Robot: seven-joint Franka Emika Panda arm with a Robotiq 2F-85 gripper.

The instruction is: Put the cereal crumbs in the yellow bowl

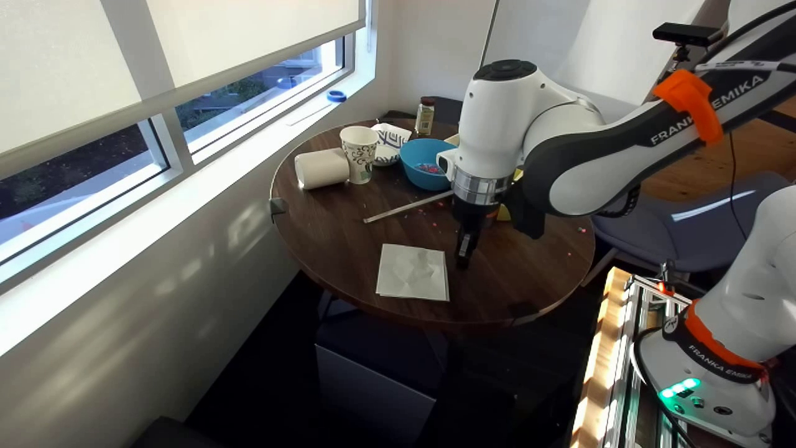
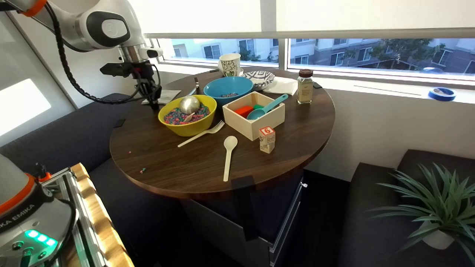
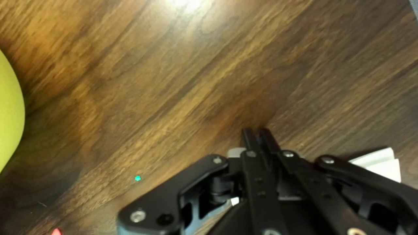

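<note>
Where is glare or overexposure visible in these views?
In an exterior view, the windowsill washes out nearly white; in an exterior view, the window shade looks overexposed; in the wrist view, a glare spot marks the tabletop at the picture's top edge.

Wrist view: you get only slice of yellow bowl (image 3: 10,112), rest past left edge; red crumb (image 3: 56,232) cut off at bottom; your jaws hide some white paper (image 3: 380,164). In exterior view: your arm (image 1: 578,158) covers most of that bowl.

- daylight pours through the windows (image 1: 249,94), sill (image 1: 124,233) is totally blown out
- floor (image 1: 267,367) is basically black
- wrist view's kinda soft, harsh glare on the table (image 3: 176,71)
</note>
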